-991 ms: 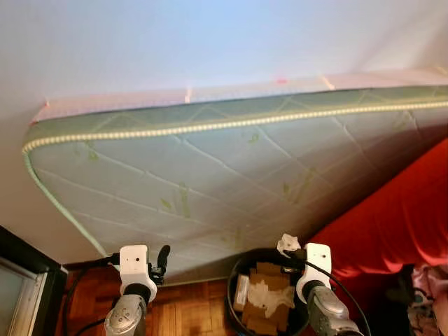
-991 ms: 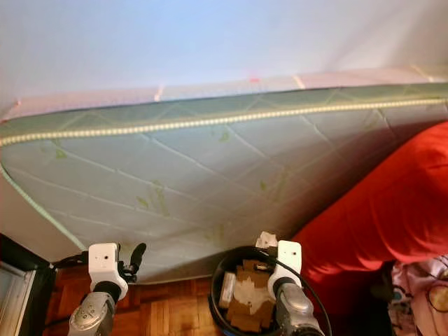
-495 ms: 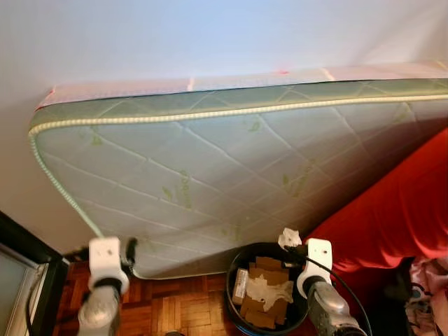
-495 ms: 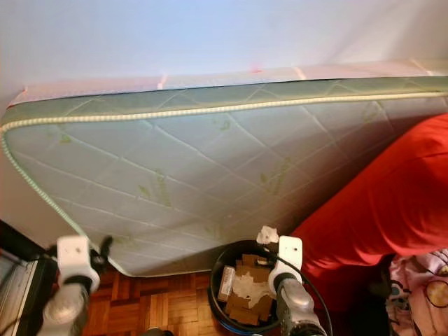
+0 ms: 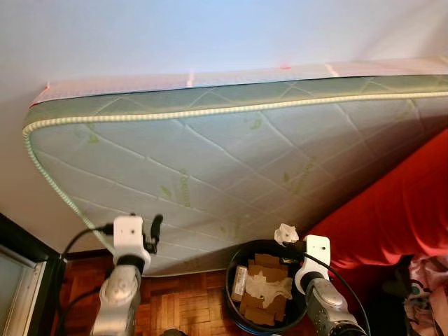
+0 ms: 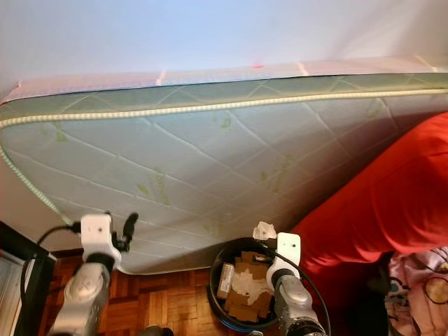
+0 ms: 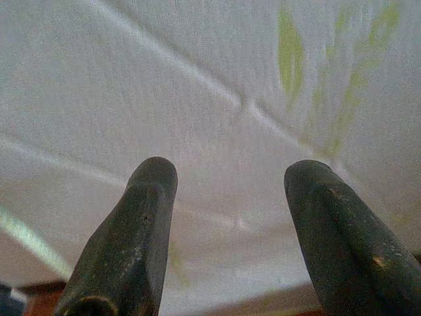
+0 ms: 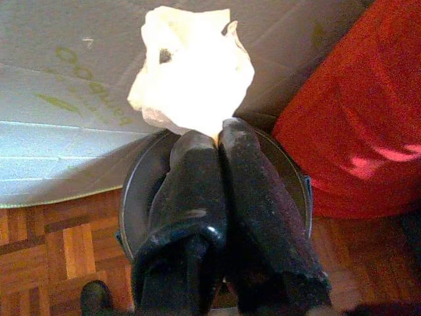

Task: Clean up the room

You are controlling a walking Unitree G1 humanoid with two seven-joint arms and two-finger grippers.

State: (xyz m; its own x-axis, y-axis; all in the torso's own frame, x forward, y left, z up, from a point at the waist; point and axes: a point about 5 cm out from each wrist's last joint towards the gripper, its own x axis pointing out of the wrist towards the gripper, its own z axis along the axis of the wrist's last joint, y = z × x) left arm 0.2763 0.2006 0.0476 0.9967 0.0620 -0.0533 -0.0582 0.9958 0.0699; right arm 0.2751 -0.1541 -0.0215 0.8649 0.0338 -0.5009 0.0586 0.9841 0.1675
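Observation:
My right gripper (image 8: 214, 135) is shut on a crumpled white tissue (image 8: 193, 80), which I also see as the tissue (image 5: 283, 233) held over the far rim of a black trash bin (image 5: 238, 260). The bin (image 8: 141, 191) holds cardboard scraps and paper. My left gripper (image 7: 230, 178) is open with nothing between its fingers, raised close in front of the mattress (image 7: 217, 85). In the left eye view the left gripper (image 5: 154, 227) stands to the left of the bin.
A large green-quilted mattress (image 5: 231, 161) leans against the white wall right behind the bin. A red sofa or cover (image 5: 399, 217) rises on the right. Dark furniture (image 5: 17, 266) stands at the left, over parquet floor (image 5: 182, 308).
The left arm swung out to the left, then came back up toward the middle. The right gripper stays over the bin with the tissue. The camera has shifted slightly.

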